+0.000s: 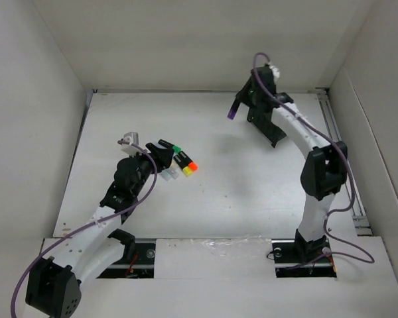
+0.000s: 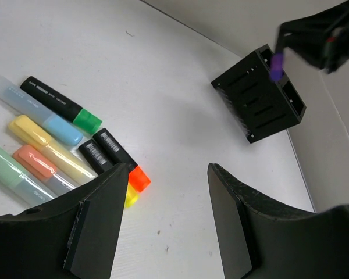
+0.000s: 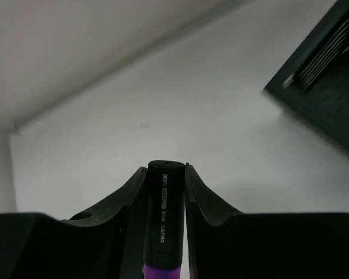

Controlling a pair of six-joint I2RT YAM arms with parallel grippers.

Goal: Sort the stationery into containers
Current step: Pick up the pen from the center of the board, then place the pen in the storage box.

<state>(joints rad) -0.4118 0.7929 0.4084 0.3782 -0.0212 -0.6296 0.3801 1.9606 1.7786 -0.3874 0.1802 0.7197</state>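
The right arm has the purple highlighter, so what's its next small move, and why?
Probably ease the right gripper down toward an open compartment of the black mesh organizer. It is clamped on the purple highlighter, which the left wrist view shows near the organizer's rim, not yet inside.

Black purple-ended marker (image 3: 166, 218); black organizer (image 2: 259, 99).

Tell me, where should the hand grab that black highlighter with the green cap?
I'd take the green-capped highlighter around the middle of its black barrel, coming straight down from above. It lies flat on the table at the pile's edge, so one finger lands on bare surface; the other must slip beside the pale blue highlighter lying close alongside.
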